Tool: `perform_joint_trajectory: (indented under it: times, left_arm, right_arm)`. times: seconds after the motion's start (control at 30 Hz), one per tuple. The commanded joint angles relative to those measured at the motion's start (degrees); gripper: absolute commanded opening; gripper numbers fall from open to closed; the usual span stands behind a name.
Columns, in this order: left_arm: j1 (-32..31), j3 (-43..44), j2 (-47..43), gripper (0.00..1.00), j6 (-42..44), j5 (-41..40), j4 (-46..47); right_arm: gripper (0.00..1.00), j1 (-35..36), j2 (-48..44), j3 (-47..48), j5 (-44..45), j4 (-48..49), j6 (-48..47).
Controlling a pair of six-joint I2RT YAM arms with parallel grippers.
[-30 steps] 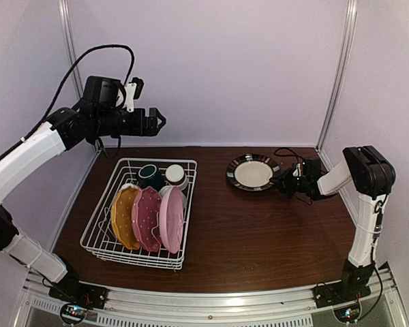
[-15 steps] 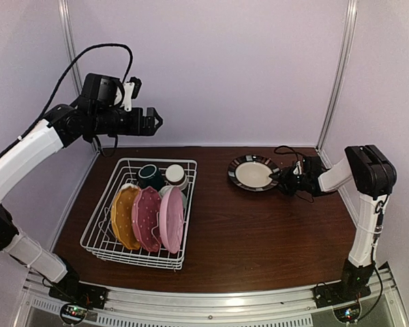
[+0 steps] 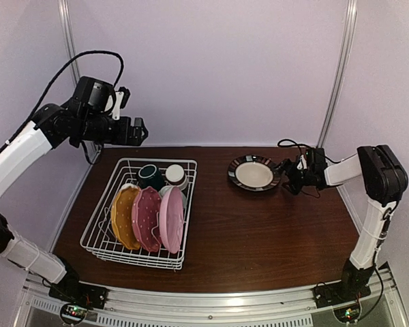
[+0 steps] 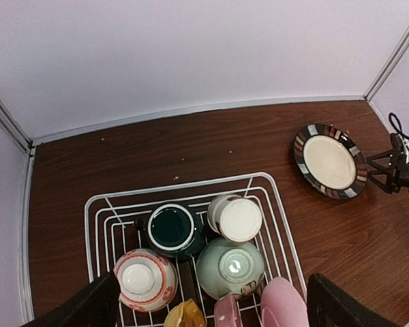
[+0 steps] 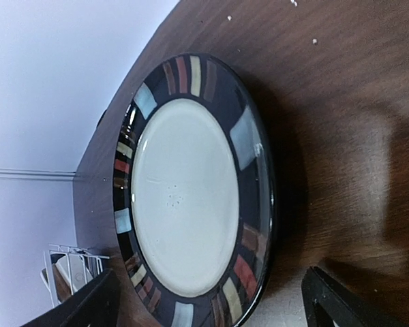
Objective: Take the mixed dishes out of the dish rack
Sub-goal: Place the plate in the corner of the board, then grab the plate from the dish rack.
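The white wire dish rack (image 3: 102, 235) stands at the left of the table. In it three plates stand on edge: yellow (image 3: 125, 216), red-pink (image 3: 147, 218) and light pink (image 3: 171, 219). Behind them are a dark green cup (image 4: 172, 229), a beige cup (image 4: 236, 218), a pale green bowl (image 4: 230, 267) and a white-red bowl (image 4: 143, 279). The dark-rimmed plate (image 3: 253, 172) lies flat on the table at the back right. My right gripper (image 3: 286, 176) is open just right of it, holding nothing. My left gripper (image 3: 138, 131) hangs open and empty, high above the rack's far left corner.
The brown table (image 3: 259, 238) is walled at the back and on both sides. A cable (image 3: 293, 146) loops behind the right wrist. The rack's far corner (image 5: 68, 262) shows past the plate in the right wrist view.
My right gripper has opened, let go of the dark-rimmed plate and drawn back a little to the right. The left arm has swung leftward.
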Motion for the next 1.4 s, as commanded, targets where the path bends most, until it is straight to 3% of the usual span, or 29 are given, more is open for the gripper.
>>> perform_joint_trajectory:
  times: [0.0,0.3,0.6,0.93,1.37]
  left_arm:
    - [0.5,-1.1,-4.1,0.97,-2.1,-1.4,-9.0]
    - [0.5,-13.0,-12.2,0.97,-5.2,0.0,-19.2]
    - [0.5,-21.2,-15.1,0.93,-8.6,2.1,-20.2]
    - [0.5,-25.1,-11.4,0.76,-10.1,4.9,-15.6]
    - [0.5,-27.9,-6.7,0.52,-12.4,6.9,-10.4]
  right_arm:
    - [0.99,-0.6,-8.0,0.4,4.6,-7.8,-6.5]
    - [1.0,-0.7,-21.2,0.9,8.2,-16.6,-12.7]
    - [1.0,0.7,-31.5,4.4,10.3,-26.4,-19.1]
    - [1.0,3.2,-39.0,9.0,10.7,-33.1,-24.0]
    - [1.0,4.9,-42.6,11.9,9.9,-34.9,-25.3]
